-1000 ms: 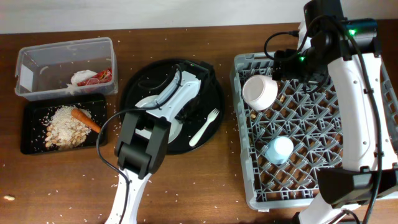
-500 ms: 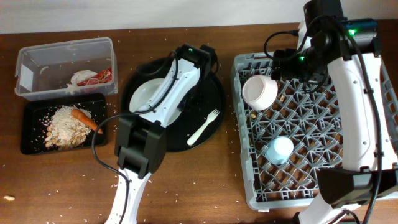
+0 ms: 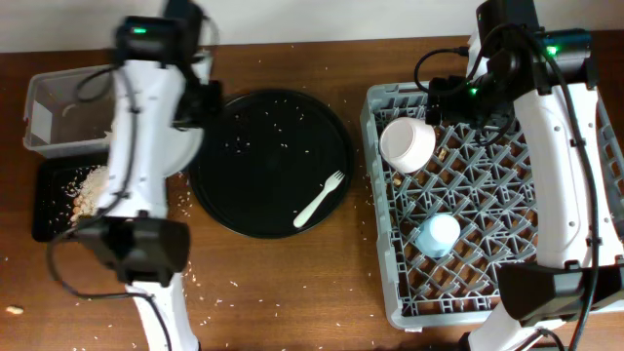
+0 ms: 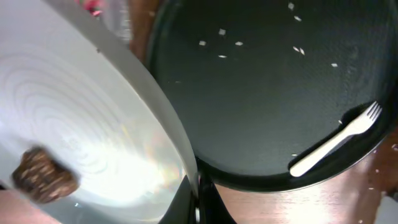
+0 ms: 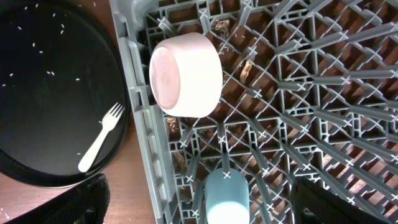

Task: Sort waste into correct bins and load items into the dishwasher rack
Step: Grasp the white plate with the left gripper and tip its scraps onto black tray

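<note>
My left gripper point(image 4: 198, 208) is shut on the rim of the pale grey plate point(image 4: 81, 124), which is tilted and carries the small brown food chunk point(image 4: 40, 175). In the overhead view the left gripper point(image 3: 192, 96) is over the right end of the clear tub point(image 3: 44, 107), and the arm hides part of the plate. The shallow black tray point(image 3: 54, 210) holds rice scraps point(image 3: 93, 190). The white fork point(image 3: 320, 199) lies on the round black tray point(image 3: 263, 127). The pinkish bowl point(image 3: 408, 143) and the blue cup point(image 3: 437, 234) sit in the grey rack point(image 3: 375, 195). My right gripper point(image 5: 211, 208) is open above the rack.
Loose rice grains are scattered on the round tray point(image 4: 261, 93) and the wooden table. The left arm covers the carrot, napkin and wrapper from above. The fork point(image 5: 101, 138), bowl point(image 5: 185, 74) and cup point(image 5: 225, 196) show in the right wrist view.
My left arm has lifted the plate off the round black tray and swung it left over the bins. The right arm, bowl, cup and fork have not moved.
</note>
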Motion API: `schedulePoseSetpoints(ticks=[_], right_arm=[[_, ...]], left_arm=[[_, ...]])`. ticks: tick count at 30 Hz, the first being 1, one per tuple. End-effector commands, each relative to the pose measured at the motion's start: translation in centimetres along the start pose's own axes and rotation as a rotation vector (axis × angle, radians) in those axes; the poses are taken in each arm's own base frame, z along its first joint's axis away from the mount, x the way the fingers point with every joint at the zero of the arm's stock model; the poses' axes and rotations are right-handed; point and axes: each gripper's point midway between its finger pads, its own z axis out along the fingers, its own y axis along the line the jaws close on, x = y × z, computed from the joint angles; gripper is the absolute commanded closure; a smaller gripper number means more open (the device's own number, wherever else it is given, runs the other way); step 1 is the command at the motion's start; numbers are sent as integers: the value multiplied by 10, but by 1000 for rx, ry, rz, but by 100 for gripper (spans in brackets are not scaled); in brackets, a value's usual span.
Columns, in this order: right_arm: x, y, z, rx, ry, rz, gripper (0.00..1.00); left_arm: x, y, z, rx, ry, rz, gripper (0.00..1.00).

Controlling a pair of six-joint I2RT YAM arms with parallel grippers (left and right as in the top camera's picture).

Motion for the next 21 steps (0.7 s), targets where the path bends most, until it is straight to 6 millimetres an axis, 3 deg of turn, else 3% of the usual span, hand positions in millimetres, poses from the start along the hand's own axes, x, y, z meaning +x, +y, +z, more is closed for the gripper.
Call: schedulePoseSetpoints(ticks=[1,5,10,13,21], right_arm=[[0,-3,2,14,3,-4,8],[0,-3,2,13,3,-4,7],[1,-3,2,15,8,-4,6],[2,-3,2,16,14,-4,5],[3,-4,2,17,17,-4,5]], left_arm=[[-4,28,-12,126,-26,-25,100],[-4,78,-13,204,-44,-104,100],[4,108,-7,427,-66,-123,99],[6,120,-17,659,-160,-124,99],[3,154,-45,868,-334,-239,99]])
